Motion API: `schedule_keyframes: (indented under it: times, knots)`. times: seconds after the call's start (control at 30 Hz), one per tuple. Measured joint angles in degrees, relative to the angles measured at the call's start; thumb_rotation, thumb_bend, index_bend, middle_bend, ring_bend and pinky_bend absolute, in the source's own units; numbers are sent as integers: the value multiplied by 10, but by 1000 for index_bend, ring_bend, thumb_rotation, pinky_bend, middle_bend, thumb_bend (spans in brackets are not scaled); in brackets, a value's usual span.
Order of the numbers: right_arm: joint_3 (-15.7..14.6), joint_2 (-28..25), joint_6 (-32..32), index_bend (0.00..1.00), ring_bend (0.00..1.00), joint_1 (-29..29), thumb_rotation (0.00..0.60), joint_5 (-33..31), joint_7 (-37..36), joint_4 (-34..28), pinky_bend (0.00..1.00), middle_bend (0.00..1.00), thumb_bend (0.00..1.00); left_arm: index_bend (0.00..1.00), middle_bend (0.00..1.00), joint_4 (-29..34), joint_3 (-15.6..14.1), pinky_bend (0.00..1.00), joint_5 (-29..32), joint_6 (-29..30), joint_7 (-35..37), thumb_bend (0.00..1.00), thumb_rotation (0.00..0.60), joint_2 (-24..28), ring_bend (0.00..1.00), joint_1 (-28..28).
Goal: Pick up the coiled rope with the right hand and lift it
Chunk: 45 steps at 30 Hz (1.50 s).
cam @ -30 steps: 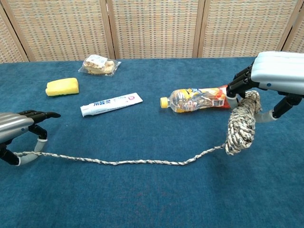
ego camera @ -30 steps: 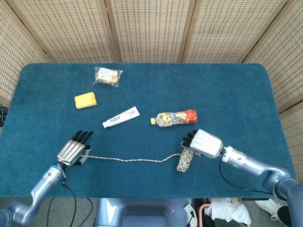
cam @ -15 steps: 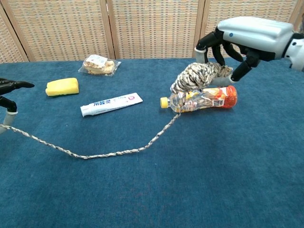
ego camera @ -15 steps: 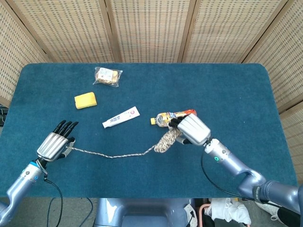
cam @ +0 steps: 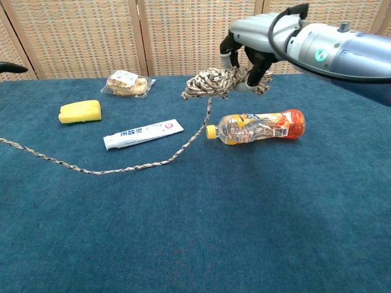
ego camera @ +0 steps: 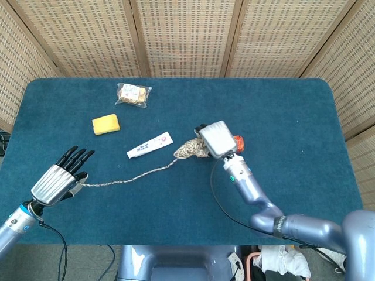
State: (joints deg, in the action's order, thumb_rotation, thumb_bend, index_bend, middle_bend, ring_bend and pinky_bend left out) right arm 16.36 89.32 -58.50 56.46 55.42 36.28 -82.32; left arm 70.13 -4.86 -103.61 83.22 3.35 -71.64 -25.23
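Observation:
The coiled rope (ego camera: 188,149) (cam: 214,83) is a speckled beige bundle hanging in the air above the blue table (ego camera: 293,111). My right hand (ego camera: 214,139) (cam: 259,39) grips its right end from above, with the fingers curled around it. A loose tail (ego camera: 126,177) (cam: 122,166) drops from the coil to the cloth and trails left to my left hand (ego camera: 54,180). That hand is raised with its fingers spread, and the rope's end sits at its thumb. In the chest view only a fingertip (cam: 12,67) of it shows at the left edge.
A plastic drink bottle (cam: 259,127) lies under the right hand, mostly hidden in the head view. A toothpaste tube (ego camera: 150,146) lies left of the coil, with a yellow sponge (ego camera: 106,124) and a snack bag (ego camera: 132,93) further back left. Wicker screens stand behind the table.
My right hand has carried the coil up and to the left, from the near right side to above the bottle. My left hand has risen, and the rope's end went with it.

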Motion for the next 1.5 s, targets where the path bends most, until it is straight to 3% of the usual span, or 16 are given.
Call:
schedule_keyframes:
  times: [0.27,0.5,0.77,1.0,1.23,1.37,1.5]
  knots:
    - [17,94,29,679,724,50,600,-3,1,122,839,801,754,705,0,102,19,0,-2,-9,23,488,600,44,0,-28]
    - [18,141,43,679,724,70,600,-16,7,158,839,804,754,705,0,250,51,0,30,-54,72,498,600,102,0,-66]
    - [15,168,46,681,725,75,600,-11,-2,167,839,806,754,716,0,407,135,0,173,-168,139,587,600,175,0,-139]
    - [37,185,52,683,728,94,600,-41,19,176,841,809,754,717,0,510,202,0,305,-281,225,610,600,228,0,-198]
    - [37,202,54,685,730,101,600,-63,42,192,842,811,755,723,0,539,244,0,367,-293,247,612,600,222,0,-222]
    - [32,200,62,685,731,99,600,-58,32,188,849,811,754,726,0,527,287,0,444,-265,259,616,600,174,0,-246]
    - [26,184,73,685,731,94,600,-30,-1,171,863,811,754,731,0,476,316,0,518,-238,244,618,600,119,0,-275]
